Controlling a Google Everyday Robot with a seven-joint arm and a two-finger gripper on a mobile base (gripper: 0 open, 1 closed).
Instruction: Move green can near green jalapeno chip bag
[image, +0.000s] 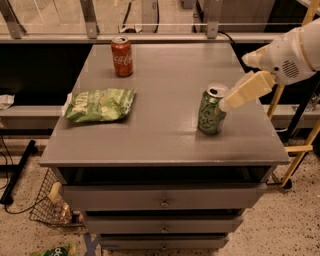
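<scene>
Here's the green can (212, 110), upright on the right side of the desk (165, 145), towards the front edge. And the chip bag (100, 105)? Way over on the left side, lying flat and crinkled, well apart from the can. So the main job is not yet done: the can has about a third of the desk's width to cross.

Now the gripper (234, 82). It reaches in from the right, just beside the can and level with its top. The fingers (247, 90) are apart, with nothing between them. The lower one points down and left, and its tip sits right at the can's upper right shoulder. Touching or a hair off? I cannot tell from this angle. Either way, the can is not clamped; it stands on its own.

My read: this is the approach, the very start of the grasp. What's left is nearly everything: getting the fingers around the can, closing on it, carrying it left and setting it down next to the bag.

One thing to watch: a red can (122, 56) stands at the back left, behind the bag. The straight path from the green can to the bag looks open, with bare desk all the way.
</scene>
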